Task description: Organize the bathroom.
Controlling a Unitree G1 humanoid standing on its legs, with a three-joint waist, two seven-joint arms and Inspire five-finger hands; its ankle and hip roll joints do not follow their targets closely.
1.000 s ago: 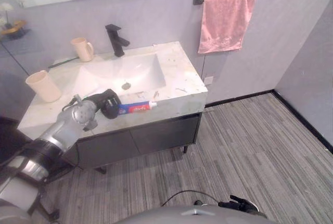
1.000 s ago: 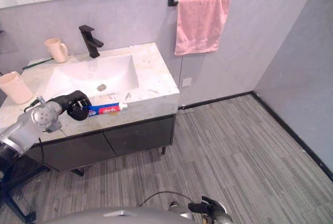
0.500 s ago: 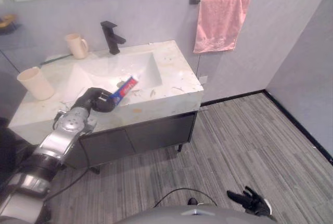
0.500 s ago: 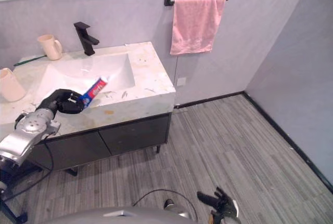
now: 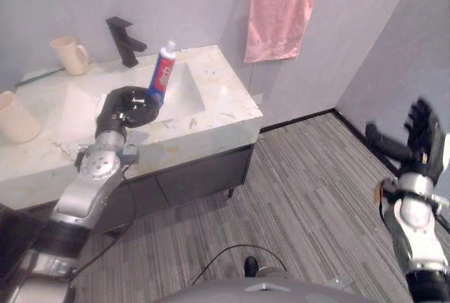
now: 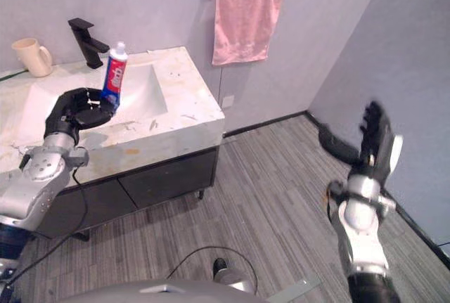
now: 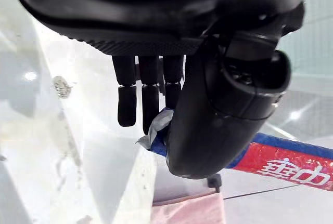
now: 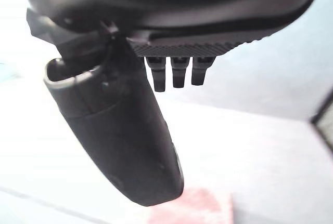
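The left robot hand (image 5: pixel 126 107) grips the toothpaste tube (image 5: pixel 161 75) by its crimped lower end, fingers and thumb curled round it; the left wrist view shows the tube pinched between them. The tube stands almost upright, cap up, above the front rim of the sink basin (image 5: pixel 179 92), clear of the counter (image 5: pixel 211 117). The right robot hand (image 6: pixel 373 150) is raised out over the floor (image 5: pixel 309 190), well apart from the vanity, fingers straight and holding nothing.

The step in hand appears to be handing the tube over to the right hand. The likely target is the open right hand. The next move would call for holding the tube up while the right hand comes over to grasp it.

Room is fair: open basin lies below the tube and bare counter towards the beige cup. The faucet stands just behind the tube, so a backward sweep risks a knock. The pink towel (image 5: pixel 274 20) hangs well to the right, out of the path.
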